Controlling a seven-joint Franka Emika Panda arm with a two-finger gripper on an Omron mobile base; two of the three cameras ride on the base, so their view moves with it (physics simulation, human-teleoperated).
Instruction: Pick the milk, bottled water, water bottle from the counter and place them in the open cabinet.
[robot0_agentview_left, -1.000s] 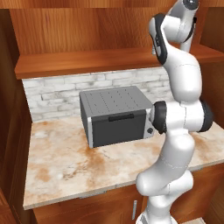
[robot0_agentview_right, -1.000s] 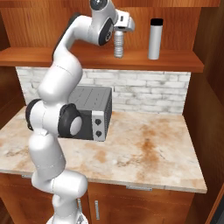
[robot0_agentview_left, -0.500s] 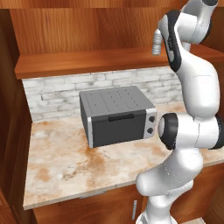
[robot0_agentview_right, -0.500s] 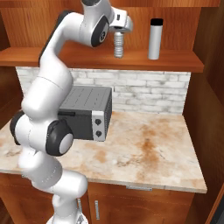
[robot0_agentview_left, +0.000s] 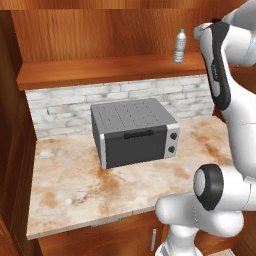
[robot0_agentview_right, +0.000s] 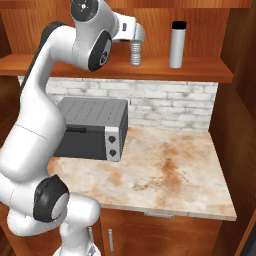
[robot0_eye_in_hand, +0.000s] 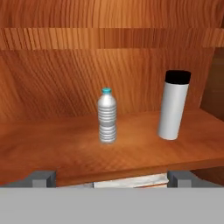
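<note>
jaws spread wide, holding nothing. straight ahead of them the bottled water (robot0_eye_in_hand: 106, 116) stands upright on the open cabinet (robot0_eye_in_hand: 131, 153) shelf, the water bottle (robot0_eye_in_hand: 173, 105) well apart beside it. two placed, i'd say; milk remains.

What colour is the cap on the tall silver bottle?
Black, on the water bottle; clearest in the hand view.

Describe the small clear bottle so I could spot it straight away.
Look at the wooden shelf above the brick wall. Two upright containers stand apart there. The bottled water is the shorter, ribbed, blue-capped one, left of the taller silver water bottle in the hand view.
</note>
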